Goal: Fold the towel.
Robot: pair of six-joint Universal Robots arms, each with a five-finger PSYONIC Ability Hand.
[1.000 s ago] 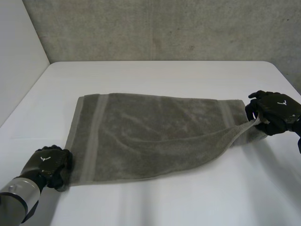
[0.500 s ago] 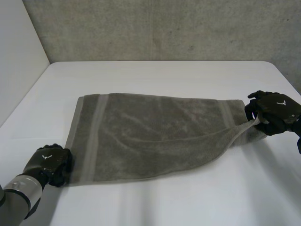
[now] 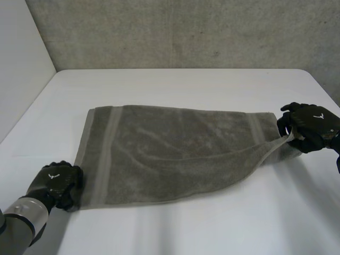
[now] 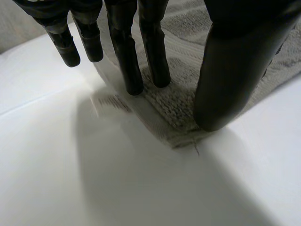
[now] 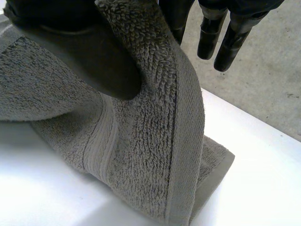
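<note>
A grey-olive towel [image 3: 170, 151] lies spread on the white table [image 3: 212, 228]. My left hand [image 3: 56, 181] sits at its near left corner. In the left wrist view its straight fingers [image 4: 129, 56] and thumb [image 4: 230, 70] rest their tips on that flat corner [image 4: 181, 110], so the hand is open. My right hand [image 3: 313, 125] is shut on the towel's near right corner and holds it a little above the table. In the right wrist view the thumb [image 5: 80, 52] presses the banded edge [image 5: 155, 122] against the fingers, and the cloth hangs down in a fold.
A white label [image 4: 110, 102] sticks out from under the towel edge beside my left fingers. A grey wall [image 3: 186, 32] stands behind the table's far edge. Bare table lies in front of the towel and beyond it.
My left forearm has moved forward slightly while the hand stays at the near left corner. The right hand and the lifted corner have barely moved.
</note>
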